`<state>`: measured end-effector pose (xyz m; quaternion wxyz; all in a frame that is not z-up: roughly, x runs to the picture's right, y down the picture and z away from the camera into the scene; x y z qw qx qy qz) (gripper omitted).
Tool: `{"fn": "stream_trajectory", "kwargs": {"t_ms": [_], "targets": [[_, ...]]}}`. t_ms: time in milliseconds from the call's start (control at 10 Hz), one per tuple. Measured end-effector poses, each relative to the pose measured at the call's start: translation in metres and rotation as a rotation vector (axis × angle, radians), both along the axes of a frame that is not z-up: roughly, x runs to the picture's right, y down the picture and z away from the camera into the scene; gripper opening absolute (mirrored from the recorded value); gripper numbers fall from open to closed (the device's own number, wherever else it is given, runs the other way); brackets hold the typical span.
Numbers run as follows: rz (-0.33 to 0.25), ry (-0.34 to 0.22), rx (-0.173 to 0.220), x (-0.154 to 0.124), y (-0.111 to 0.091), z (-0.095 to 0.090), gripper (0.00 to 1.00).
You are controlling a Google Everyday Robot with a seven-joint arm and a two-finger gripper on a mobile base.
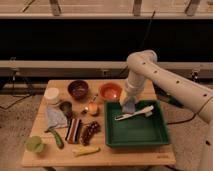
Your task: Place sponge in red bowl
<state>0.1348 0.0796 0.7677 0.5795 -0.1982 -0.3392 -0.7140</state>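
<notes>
A pale blue sponge (129, 106) hangs in my gripper (128, 101), which is shut on it. The gripper holds it above the far left corner of the green tray (150, 136), just right of the red bowl (110, 91). The bowl stands on the wooden table (125, 155) at the back centre, and nothing shows inside it. The white arm reaches in from the right and bends down over the tray.
A white brush (134, 114) lies in the tray. Left of the red bowl are a dark brown bowl (78, 89), a white cup (51, 95), an orange fruit (93, 108), a grey cloth (56, 117), grapes (90, 131) and a banana (86, 150).
</notes>
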Motion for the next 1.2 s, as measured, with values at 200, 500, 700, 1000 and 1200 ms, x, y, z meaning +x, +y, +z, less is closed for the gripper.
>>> {"fn": "stream_trajectory", "kwargs": {"t_ms": [200,500,700,1000,1200], "targets": [[0.002,0.002,0.0,0.002,0.0,0.0,0.0],[0.009,-0.003,0.009,0.0,-0.002,0.002,0.0],[0.036,-0.018,0.028,-0.004,-0.018,0.019,0.0],[0.071,-0.026,0.063,-0.016,-0.051,0.059,0.0],[0.079,-0.03,0.081,-0.029,-0.061,0.076,0.0]]}}
